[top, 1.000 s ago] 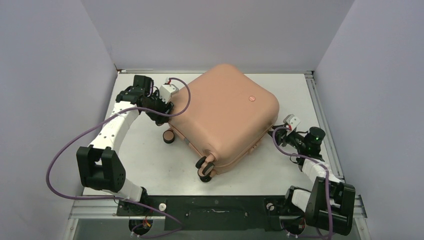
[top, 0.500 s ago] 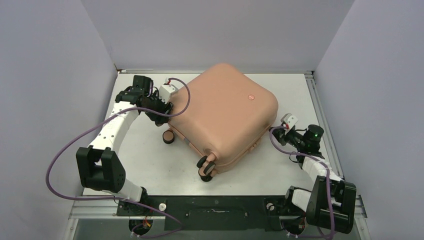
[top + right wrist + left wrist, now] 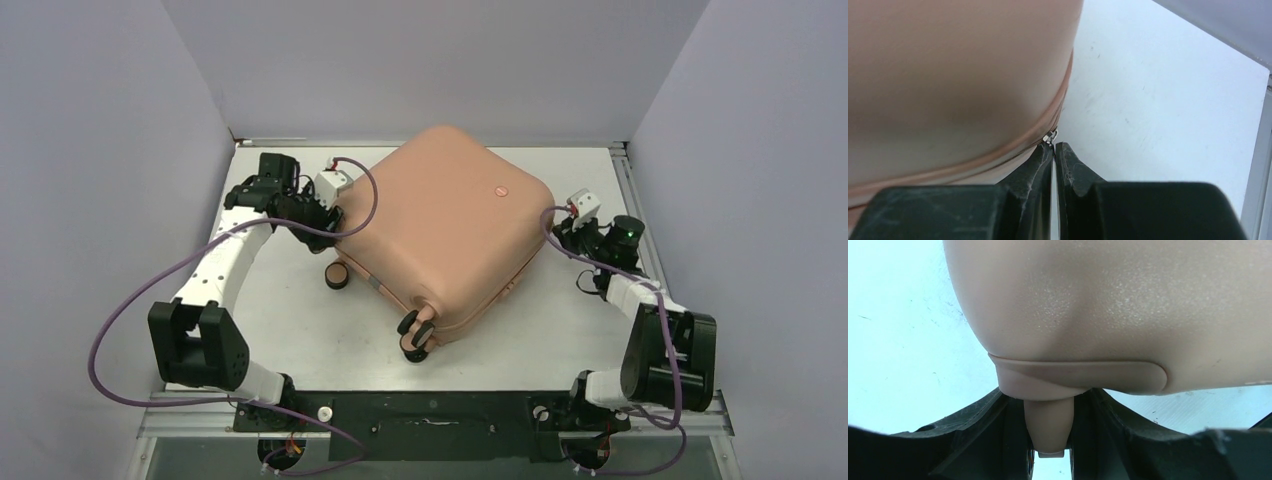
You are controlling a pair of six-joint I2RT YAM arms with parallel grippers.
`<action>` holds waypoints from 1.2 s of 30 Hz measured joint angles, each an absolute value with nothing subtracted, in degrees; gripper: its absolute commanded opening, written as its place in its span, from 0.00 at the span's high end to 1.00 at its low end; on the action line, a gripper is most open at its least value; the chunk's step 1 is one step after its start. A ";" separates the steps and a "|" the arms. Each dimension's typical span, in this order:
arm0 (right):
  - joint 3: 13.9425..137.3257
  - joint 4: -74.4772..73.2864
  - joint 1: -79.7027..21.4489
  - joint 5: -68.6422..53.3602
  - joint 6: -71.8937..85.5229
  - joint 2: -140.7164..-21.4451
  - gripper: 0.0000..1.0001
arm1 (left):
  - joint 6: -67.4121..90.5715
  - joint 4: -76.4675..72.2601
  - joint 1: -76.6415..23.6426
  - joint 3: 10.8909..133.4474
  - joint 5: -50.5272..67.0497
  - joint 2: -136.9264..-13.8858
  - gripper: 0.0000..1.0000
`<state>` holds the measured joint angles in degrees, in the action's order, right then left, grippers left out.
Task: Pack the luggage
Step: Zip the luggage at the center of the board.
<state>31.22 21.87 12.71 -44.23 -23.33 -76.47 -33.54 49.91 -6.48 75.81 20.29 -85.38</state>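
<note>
Closed luggage, a salmon-pink hard shell with rounded corners and a fine-grained matte surface, lies flat on the white bench between the two grippers. A small round red dot marks its upper shell. Left gripper: fingers about half apart, clamped on a smooth pink stub that projects from a moulded ridge at the corner of the luggage directly ahead of it. Right gripper: fingers closed together, tips meeting a small metal zipper pull on the shell seam just ahead; whether the pull is pinched cannot be told. Black-and-pink caster wheels face the arm bases.
</note>
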 measured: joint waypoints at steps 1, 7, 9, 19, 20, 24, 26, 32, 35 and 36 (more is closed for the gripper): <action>32.67 22.20 12.14 -43.29 -23.05 -78.26 0.95 | -33.67 49.98 -6.37 75.66 20.62 -85.12 1.00; 40.97 24.80 8.01 -38.30 -20.80 -87.92 0.95 | -33.21 50.85 -5.54 75.44 21.56 -84.33 1.00; 42.13 26.24 6.83 -36.93 -20.34 -89.49 0.95 | -32.91 50.70 -5.19 75.44 21.52 -84.33 1.00; 34.65 25.36 6.33 -39.13 -21.30 -79.53 0.95 | -32.75 47.57 -2.31 76.97 19.27 -87.66 1.00; 33.34 24.36 6.35 -39.94 -21.74 -77.36 0.95 | -33.17 48.03 -1.83 78.52 18.98 -89.17 1.00; 28.67 19.14 6.31 -43.64 -23.64 -67.88 0.95 | -36.01 51.11 -0.25 89.08 17.76 -97.95 0.82; 27.62 16.53 5.93 -44.99 -24.38 -64.77 0.95 | -36.99 52.66 0.16 95.88 17.80 -103.31 0.54; 26.55 15.81 5.52 -46.37 -24.93 -64.31 0.95 | -30.30 52.86 0.99 107.59 12.93 -111.50 0.04; 26.55 16.45 5.52 -47.00 -24.84 -65.25 0.95 | -27.07 50.68 2.92 101.86 12.23 -106.45 0.04; 26.52 16.64 5.45 -47.09 -24.82 -65.41 0.95 | -26.52 50.37 3.57 98.96 12.43 -103.33 0.04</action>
